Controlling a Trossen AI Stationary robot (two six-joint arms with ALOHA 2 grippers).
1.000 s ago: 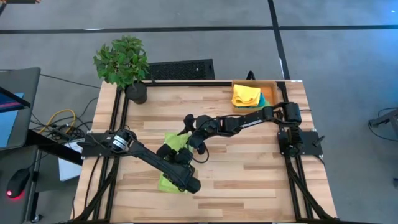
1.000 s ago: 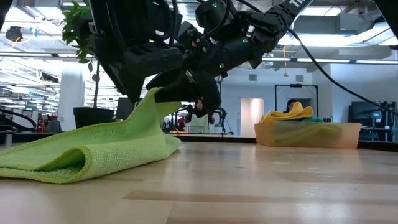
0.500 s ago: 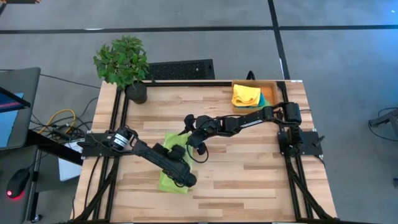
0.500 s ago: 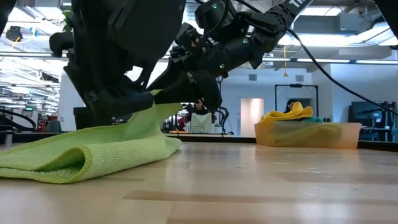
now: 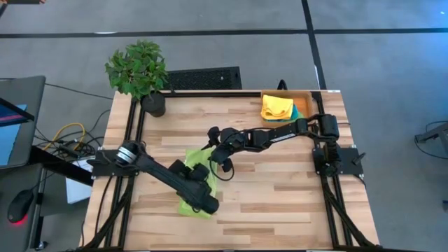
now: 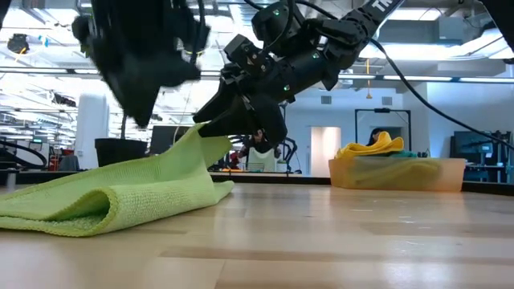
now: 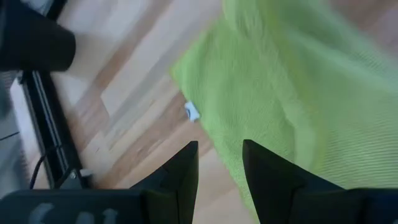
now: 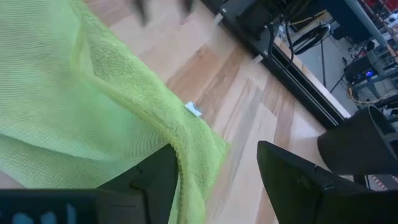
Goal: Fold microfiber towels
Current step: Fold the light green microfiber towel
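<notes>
No writing, brand, number or sign can be read anywhere in these views except a couple of white letters on the right arm. The one other thing that might carry print is a small white sewn-in tag (image 7: 191,112) at the hem of the soft lime-green microfiber towel (image 7: 298,93). It lies just ahead of the left arm's jaws, and in the right wrist view the same tag (image 8: 194,109) sits ahead of that arm's jaws; it is too small to tell whether anything is printed on it.

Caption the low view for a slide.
Right gripper lifts a corner of the lime towel; orange tray behind.
</notes>
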